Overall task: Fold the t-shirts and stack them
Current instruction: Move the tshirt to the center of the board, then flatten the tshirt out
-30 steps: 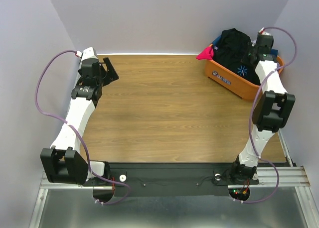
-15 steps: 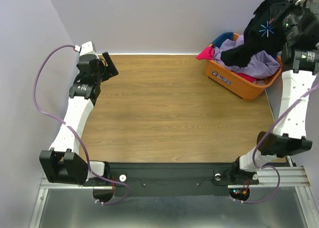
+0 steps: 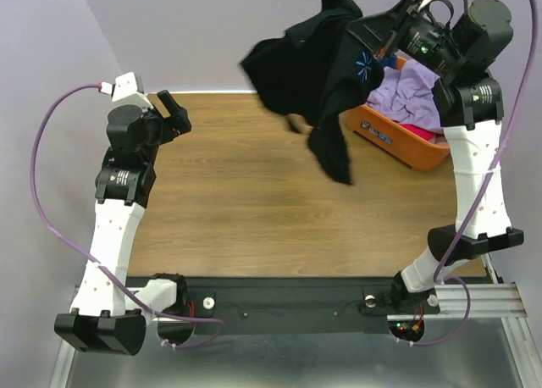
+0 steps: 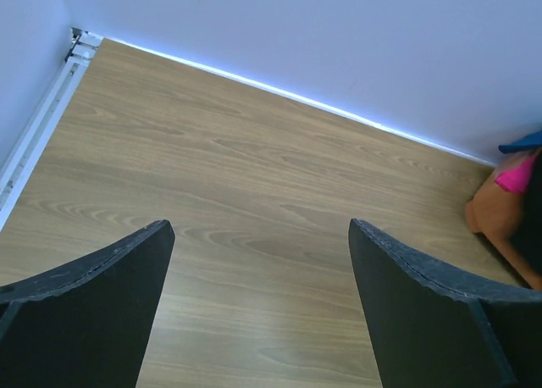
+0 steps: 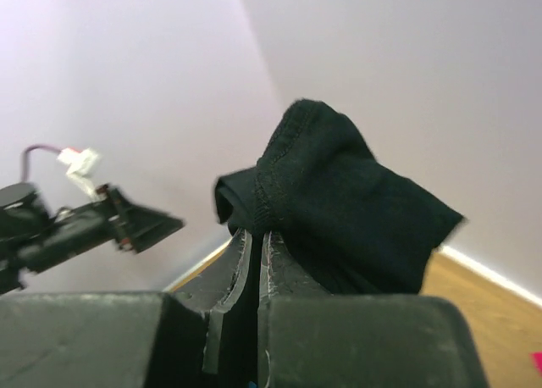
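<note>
**Black cloth short-sleeved t-shirt (image 3: 309, 66) hangs from the right claw (image 5: 257, 240)**

The shirt hangs bunched in the air over the far right part of the wooden desk (image 3: 254, 193), just left of the orange plastic basket (image 3: 398, 142). Its light-blue starburst chest logo (image 3: 364, 63) faces the overhead camera. The right claw is clamped tight on a ribbed fold of the cloth. The right arm stands tall from its base, with the wrist bent leftward above the basket. The basket holds a lavender shirt (image 3: 411, 87) and a pink-red shirt (image 3: 421, 132). The left arm reaches forward along the desk's left side. The left claw (image 4: 260, 227) is spread wide with nothing in it, above the wood.
</note>
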